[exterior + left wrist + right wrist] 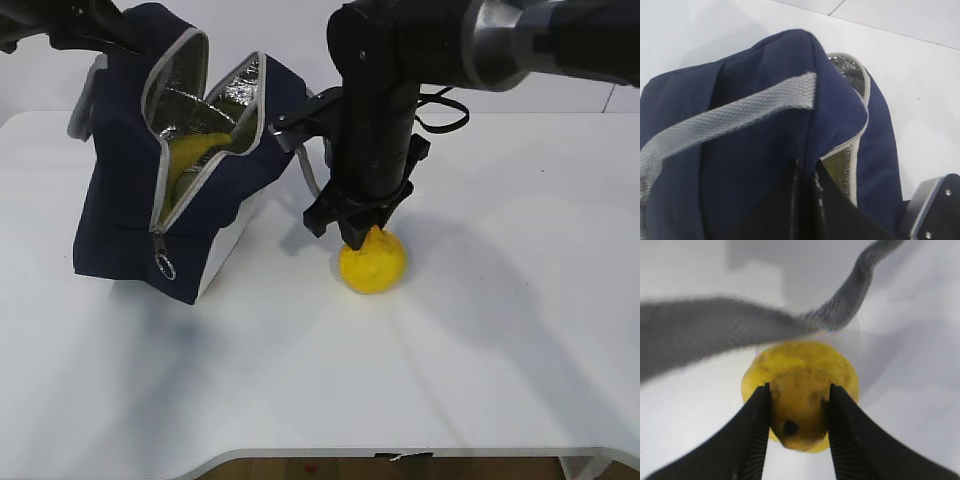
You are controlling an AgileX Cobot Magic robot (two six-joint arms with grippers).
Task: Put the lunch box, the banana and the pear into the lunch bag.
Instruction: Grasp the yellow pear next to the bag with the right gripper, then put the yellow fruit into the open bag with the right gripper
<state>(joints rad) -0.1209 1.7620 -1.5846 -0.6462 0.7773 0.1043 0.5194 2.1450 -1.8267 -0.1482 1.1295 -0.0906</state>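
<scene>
The bag [150, 200] stands at the back left of the white counter [480, 360], leaning, with its zipper undone and its mouth gaping toward the right. Silver foil lining [190, 105] shows inside, and something yellow [195, 150] lies in there, most likely the banana, though too little of it shows to be sure. No lunch box can be made out in any view. The ring pull [165, 267] hangs at the low end of the zipper, near the counter.

The left gripper [805, 200] has its jaws pressed together on the navy fabric at the top edge of the bag, beside a grey strap [740, 112]. In the exterior view the left arm enters at the top left corner, over the bag.

The pear [372, 263] sits on the counter just right of the bag, apart from it. The right gripper [358, 238] comes straight down on it from above. In the right wrist view its two black fingers [752, 435] flank the upper part of the pear [800, 390], one on each side, with the dark stem end [790, 427] between them; the jaws stand at a narrow gap and grip the pear. The pear rests on the counter. A grey strap [715, 332] of the bag crosses blurred behind the pear in that view.
</scene>
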